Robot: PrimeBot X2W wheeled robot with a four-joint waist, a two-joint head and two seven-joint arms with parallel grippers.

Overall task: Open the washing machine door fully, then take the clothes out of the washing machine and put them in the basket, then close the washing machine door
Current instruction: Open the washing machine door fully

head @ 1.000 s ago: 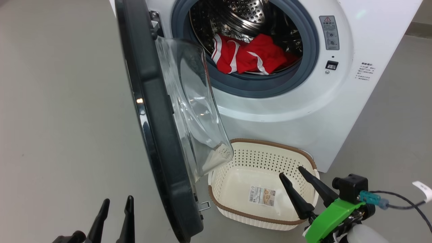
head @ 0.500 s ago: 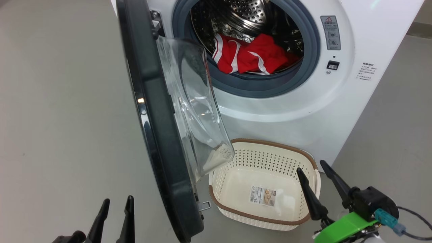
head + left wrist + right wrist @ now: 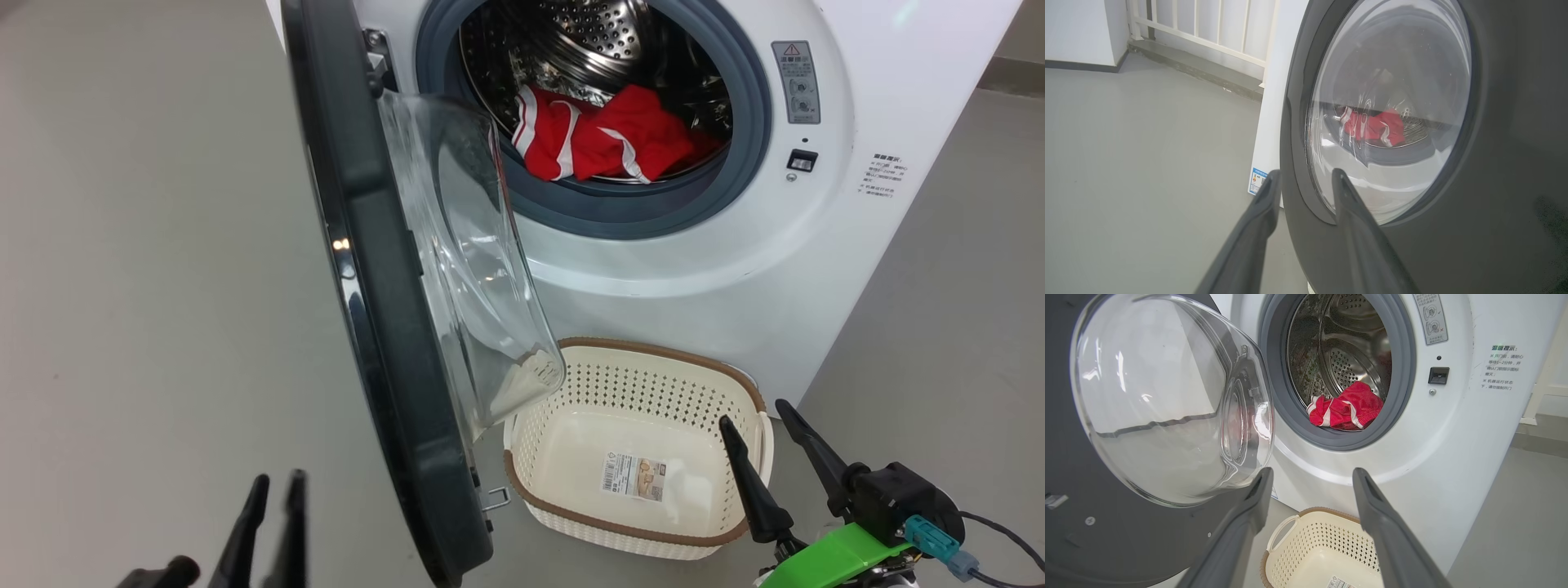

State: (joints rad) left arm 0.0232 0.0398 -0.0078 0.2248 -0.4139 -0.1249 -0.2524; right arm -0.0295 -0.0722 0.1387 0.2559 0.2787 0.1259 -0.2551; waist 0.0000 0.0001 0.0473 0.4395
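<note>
Cropping first: door [image 3: 367, 245] top is cut by the head view's upper edge. Left end effector [image 3: 280, 476] is cut by the bottom edge at lower left, two fingers in frame. Right arm runs off the lower right corner, green bracket [image 3: 824, 555] and cable [image 3: 996, 531] partly out of frame. Basket [image 3: 653, 351] has its far-left corner hidden behind the door's glass bowl [image 3: 465, 245]. Clothes [image 3: 604, 139] have their lower part hidden by the gasket [image 3: 620, 216] lip; number of pieces can't be told. In the left wrist view they read as a warped red patch through the glass. Same view: one finger overlaps the door's dark rim; touching or not, can't tell.

Pose: left end effector sits low on the door's outer side, fingers pointing up the head view, narrow gap, holding nothing. Right end effector [image 3: 751, 412] hangs at the basket's right rim, fingers spread wide, holding nothing, aimed toward the washer [image 3: 735, 269] opening in the right wrist view.

Containers: drum [image 3: 604, 33] holds the red, white-striped clothes, bunched at its bottom front just behind the gasket. Basket sits on the floor [image 3: 122, 245] against the washer front, below the opening, with a label sticker [image 3: 634, 475] on its bottom and bare plastic around it. Door stands swung out from the washer, bowl facing the opening.
</note>
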